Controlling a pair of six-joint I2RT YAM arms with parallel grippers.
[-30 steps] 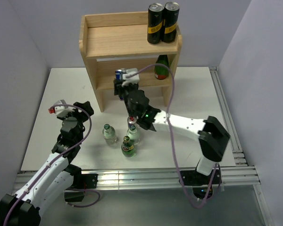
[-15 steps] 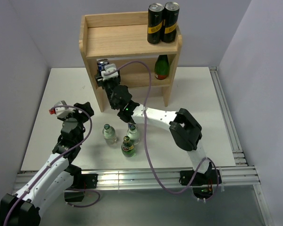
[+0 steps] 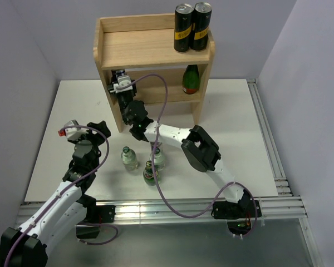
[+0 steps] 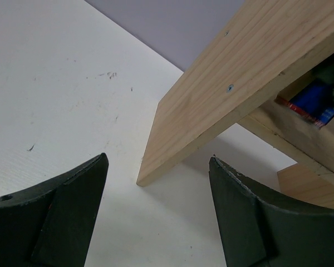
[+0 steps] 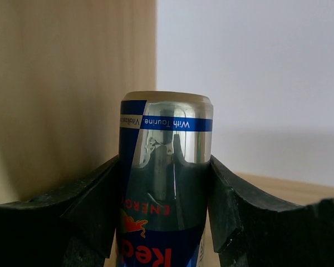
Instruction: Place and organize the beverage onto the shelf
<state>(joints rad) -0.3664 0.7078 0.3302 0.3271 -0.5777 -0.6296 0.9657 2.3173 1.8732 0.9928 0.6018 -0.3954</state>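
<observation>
The right arm reaches across the desk into the left end of the lower tier of the shelf. There the right jaws are closed on a blue-silver can, pressing it from both sides and holding it upside down just beside the left side panel; whether the can rests on the board cannot be told. A dark-green bottle stands at the right end of the same tier, and two dark cans with yellow bands stand touching each other on the right of the top board. On the desk in front of the shelf, two clear bottles with green caps and another dark-green bottle stand close together. The left arm is on the left, and the left jaws are parted with nothing between them, facing the foot of the shelf's left side panel
</observation>
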